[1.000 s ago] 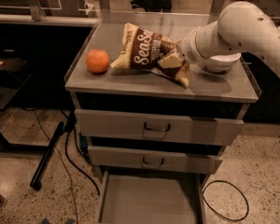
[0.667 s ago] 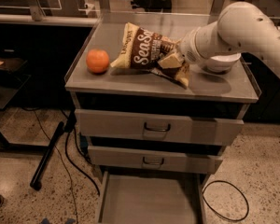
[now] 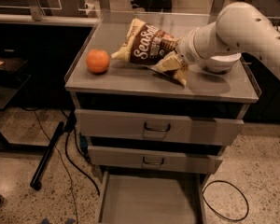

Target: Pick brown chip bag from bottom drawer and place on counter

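Observation:
The brown chip bag (image 3: 147,45), dark brown and cream with white "Sea Salt" lettering, lies tilted on the grey counter (image 3: 130,80), its left end resting on the top. My gripper (image 3: 178,56) reaches in from the right and is opening at the bag's bunched right end, just above the counter. A cream corner of the bag hangs below the gripper. The bottom drawer (image 3: 149,202) is pulled open at the base of the cabinet, its flat grey floor bare.
An orange (image 3: 97,60) sits on the counter's left side, left of the bag. Two closed drawer fronts with loop handles (image 3: 157,127) are above the open drawer. A dark rod (image 3: 49,153) and cables lie on the floor at the left.

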Controlling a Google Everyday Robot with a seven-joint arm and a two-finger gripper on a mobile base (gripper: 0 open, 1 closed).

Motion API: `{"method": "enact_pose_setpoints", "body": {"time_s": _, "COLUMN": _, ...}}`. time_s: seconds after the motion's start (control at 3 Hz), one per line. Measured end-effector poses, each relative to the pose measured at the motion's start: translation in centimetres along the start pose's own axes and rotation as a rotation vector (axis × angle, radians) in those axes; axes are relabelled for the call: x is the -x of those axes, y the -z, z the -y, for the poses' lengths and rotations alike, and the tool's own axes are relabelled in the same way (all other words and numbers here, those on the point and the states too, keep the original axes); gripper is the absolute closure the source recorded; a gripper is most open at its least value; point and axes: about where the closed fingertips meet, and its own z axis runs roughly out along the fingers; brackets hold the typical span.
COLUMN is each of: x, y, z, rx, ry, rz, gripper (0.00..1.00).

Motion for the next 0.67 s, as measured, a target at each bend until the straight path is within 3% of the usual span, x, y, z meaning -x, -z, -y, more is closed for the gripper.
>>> {"method": "enact_pose_setpoints", "body": {"time_s": 0.33, "x": 0.0, "y": -0.02, "z": -0.01, "rx": 0.0, "ry": 0.0, "rz": 0.0, "gripper": 0.0}}
{"method": "enact_pose_setpoints", "body": {"time_s": 0.67, "x": 0.0, "y": -0.02, "z": -0.02, "rx": 0.0, "ry": 0.0, "rz": 0.0, "gripper": 0.0}}
